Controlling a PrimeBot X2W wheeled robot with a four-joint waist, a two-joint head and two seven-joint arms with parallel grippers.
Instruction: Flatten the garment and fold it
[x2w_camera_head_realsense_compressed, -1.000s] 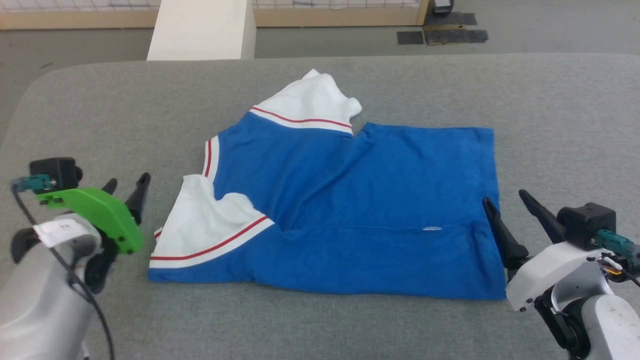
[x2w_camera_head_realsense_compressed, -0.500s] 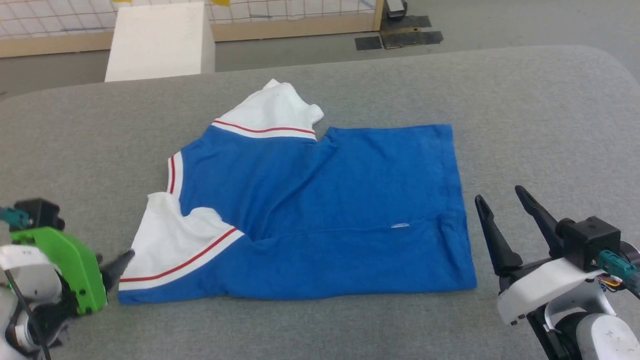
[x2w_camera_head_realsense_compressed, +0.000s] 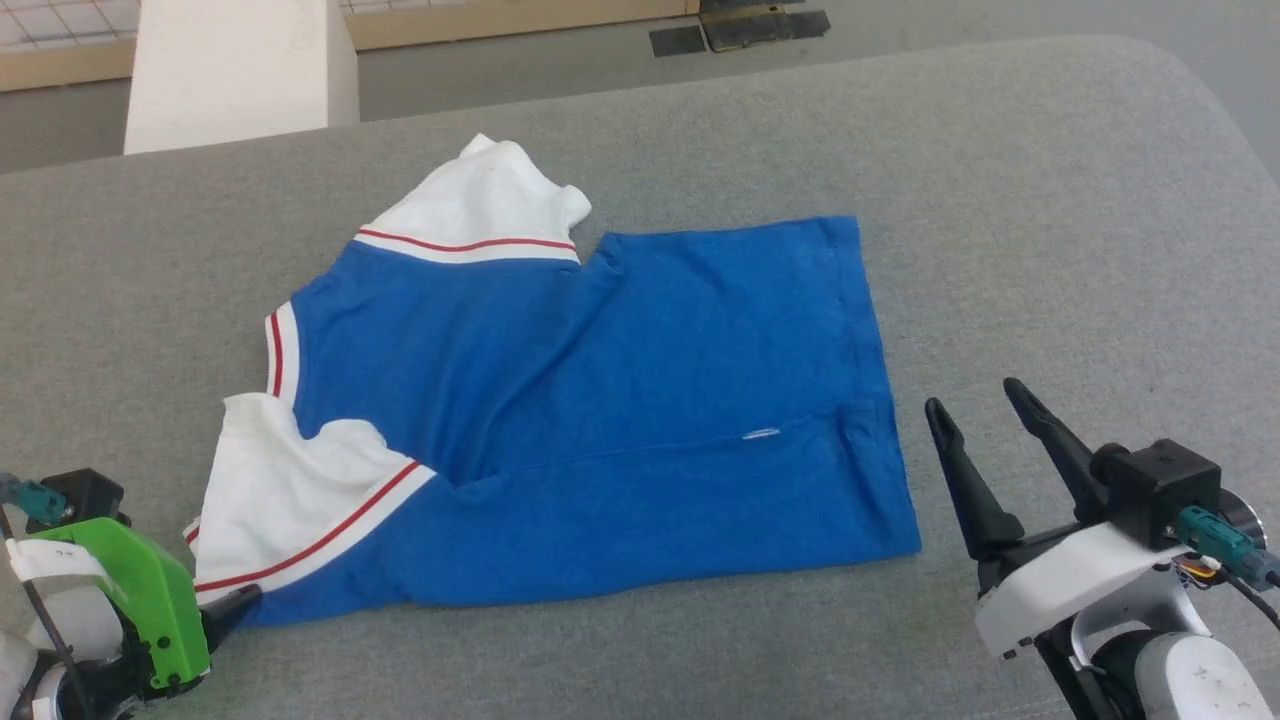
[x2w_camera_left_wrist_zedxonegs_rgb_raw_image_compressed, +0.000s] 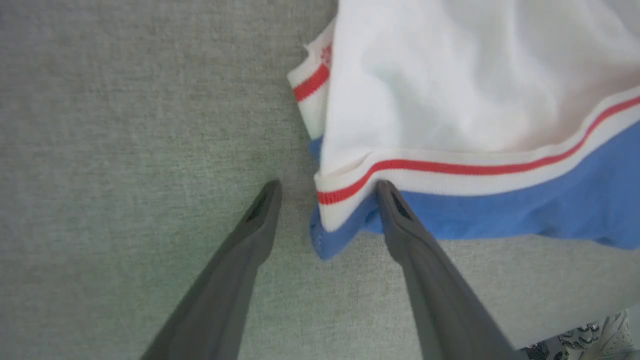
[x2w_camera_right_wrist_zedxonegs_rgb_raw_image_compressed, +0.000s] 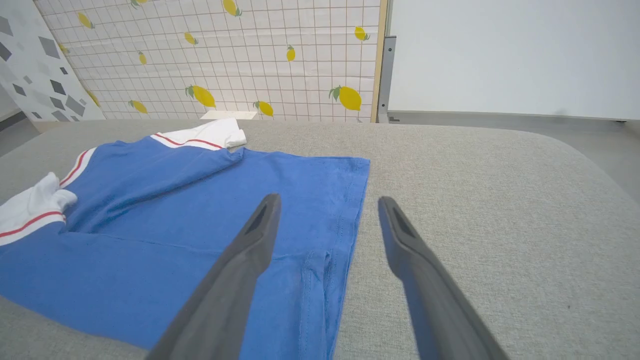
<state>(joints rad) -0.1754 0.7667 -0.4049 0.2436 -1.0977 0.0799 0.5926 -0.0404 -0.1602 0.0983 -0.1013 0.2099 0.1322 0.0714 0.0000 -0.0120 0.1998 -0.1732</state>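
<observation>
The garment (x2w_camera_head_realsense_compressed: 600, 400) lies spread on the grey padded table (x2w_camera_head_realsense_compressed: 1050, 200), a blue body with white, red-striped sleeves at the left; its near part is folded over along a crease. My left gripper (x2w_camera_left_wrist_zedxonegs_rgb_raw_image_compressed: 327, 186) is open and low at the near left corner. The striped sleeve hem and blue corner (x2w_camera_left_wrist_zedxonegs_rgb_raw_image_compressed: 345, 200) sit between its fingers, and one fingertip (x2w_camera_left_wrist_zedxonegs_rgb_raw_image_compressed: 385, 192) touches the blue edge. Its green wrist housing (x2w_camera_head_realsense_compressed: 140, 600) is at the lower left. My right gripper (x2w_camera_head_realsense_compressed: 975, 405) is open just right of the bottom hem (x2w_camera_right_wrist_zedxonegs_rgb_raw_image_compressed: 345, 220), holding nothing.
A white block (x2w_camera_head_realsense_compressed: 235, 70) stands beyond the table's far left edge, with dark floor mats (x2w_camera_head_realsense_compressed: 740, 25) well to the right of it. A lemon-patterned wall panel (x2w_camera_right_wrist_zedxonegs_rgb_raw_image_compressed: 225, 55) is at the back. The table's right side ends in a rounded corner (x2w_camera_head_realsense_compressed: 1210, 110).
The head camera has swung, shifting the whole picture. My left gripper has come down and in to the garment's near left corner. The right gripper stays open beside the hem.
</observation>
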